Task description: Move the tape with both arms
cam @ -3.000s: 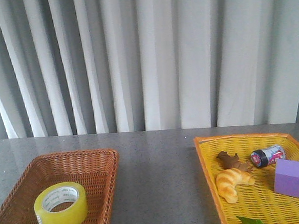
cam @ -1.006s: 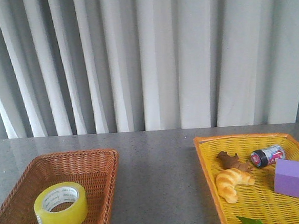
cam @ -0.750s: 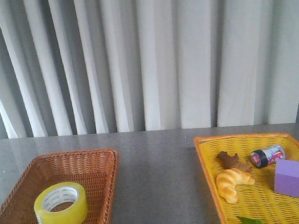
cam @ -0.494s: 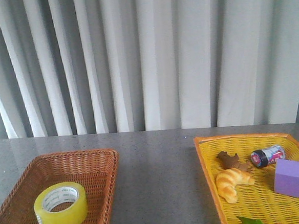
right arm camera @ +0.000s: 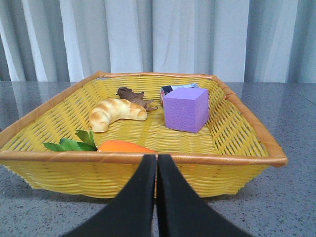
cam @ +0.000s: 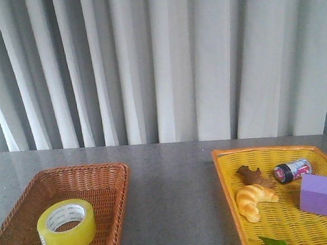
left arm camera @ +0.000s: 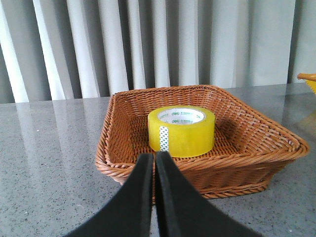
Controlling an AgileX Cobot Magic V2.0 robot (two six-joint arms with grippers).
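Nothing has moved since the earlier front pictures: the tape, both baskets and their contents lie just as they did three seconds ago. Nearest the left gripper (left arm camera: 153, 163), whose fingers are pressed together with nothing between them, is the rim of the brown wicker basket (left arm camera: 123, 168), and straight ahead beyond that rim the yellow tape (left arm camera: 181, 130) lies flat on the basket floor, hole upward. The right gripper (right arm camera: 156, 165), likewise closed on nothing, faces the near rim of the yellow basket (right arm camera: 148, 159); just past the rim lie a carrot (right arm camera: 123, 146) and green leaves (right arm camera: 69, 143), then a croissant (right arm camera: 116, 112) and a purple cube (right arm camera: 185, 109), with a brown toy (right arm camera: 134, 97) farthest off. Each arm seems parked square to its own basket, which would suit a reach in either direction; with the tape lying in the left-hand basket, this fits a hand-over yet to come or one just ended there. The wrist views give the closed fingers and the carrot; the front view adds a small can (cam: 292, 170) behind the cube and the bare table (cam: 172, 200) between the baskets.
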